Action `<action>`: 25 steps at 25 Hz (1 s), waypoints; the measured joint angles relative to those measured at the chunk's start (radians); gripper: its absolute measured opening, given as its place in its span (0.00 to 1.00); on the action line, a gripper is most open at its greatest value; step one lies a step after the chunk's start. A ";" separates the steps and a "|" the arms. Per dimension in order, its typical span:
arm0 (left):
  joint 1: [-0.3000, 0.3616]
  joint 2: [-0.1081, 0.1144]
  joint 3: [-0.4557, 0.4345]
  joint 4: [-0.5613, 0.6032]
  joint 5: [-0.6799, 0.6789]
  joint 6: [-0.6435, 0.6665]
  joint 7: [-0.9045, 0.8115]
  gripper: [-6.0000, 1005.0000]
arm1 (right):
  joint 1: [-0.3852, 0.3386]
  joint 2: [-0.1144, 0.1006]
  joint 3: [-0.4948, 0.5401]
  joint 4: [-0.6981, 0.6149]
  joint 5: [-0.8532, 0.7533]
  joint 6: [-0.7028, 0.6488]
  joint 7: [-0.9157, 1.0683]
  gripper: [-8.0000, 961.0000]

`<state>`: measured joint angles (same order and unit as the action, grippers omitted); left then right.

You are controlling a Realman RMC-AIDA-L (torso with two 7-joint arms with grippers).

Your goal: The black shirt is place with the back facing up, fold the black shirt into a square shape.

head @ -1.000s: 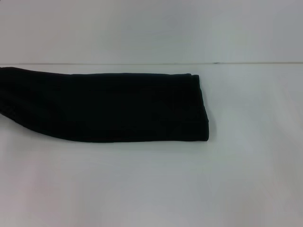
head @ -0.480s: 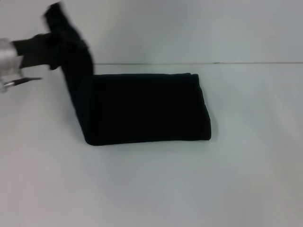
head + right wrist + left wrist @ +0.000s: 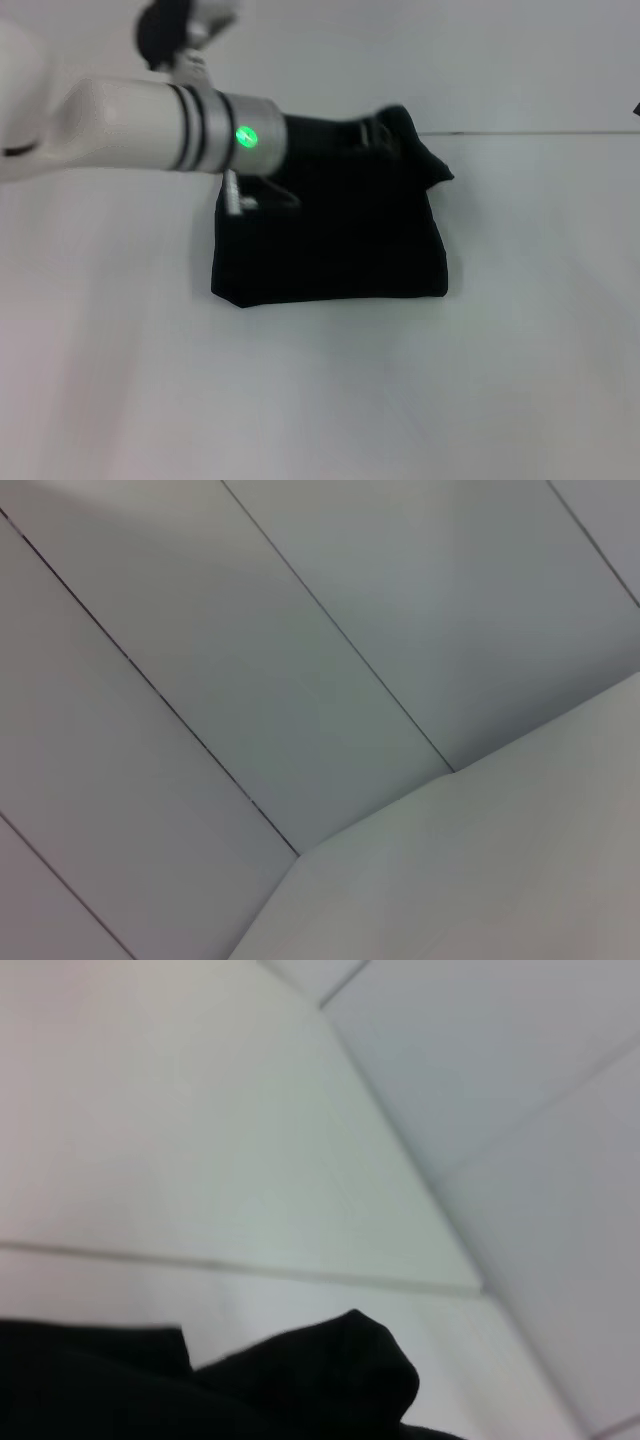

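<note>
Left gripper (image 3: 385, 130): I see my left arm reaching across from the left, its black tip buried in a raised bunch of cloth; I cannot tell how wide the fingers stand.
Black shirt (image 3: 340, 245): folded into a squarish block mid-table, far right corner lifted.
Change: half a second ago the strip's left end hung high at the left; it now lies over the right part.
Table (image 3: 320, 400): plain white, pale wall behind.

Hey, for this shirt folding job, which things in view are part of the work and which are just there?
Part of the job:
- black shirt, folded over on itself
- left gripper, reaching across the shirt's far right corner

Just there:
- white table
- wall behind
</note>
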<state>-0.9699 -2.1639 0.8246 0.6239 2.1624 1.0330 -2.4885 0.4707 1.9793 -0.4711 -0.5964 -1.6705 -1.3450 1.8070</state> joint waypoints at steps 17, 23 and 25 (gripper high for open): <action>0.105 0.100 0.075 0.012 -0.219 0.203 0.266 0.51 | 0.017 -0.032 -0.006 0.030 -0.049 0.008 0.056 0.81; 0.183 0.184 -0.053 -0.005 -0.221 0.210 0.064 0.67 | 0.090 -0.071 -0.009 0.024 -0.263 0.016 0.264 0.81; 0.199 0.202 -0.049 -0.005 -0.217 0.218 0.022 0.71 | 0.123 -0.085 -0.017 0.023 -0.348 0.016 0.341 0.81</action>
<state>-0.7704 -1.9624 0.7758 0.6191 1.9457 1.2512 -2.4664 0.5939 1.8944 -0.4885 -0.5735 -2.0185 -1.3288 2.1480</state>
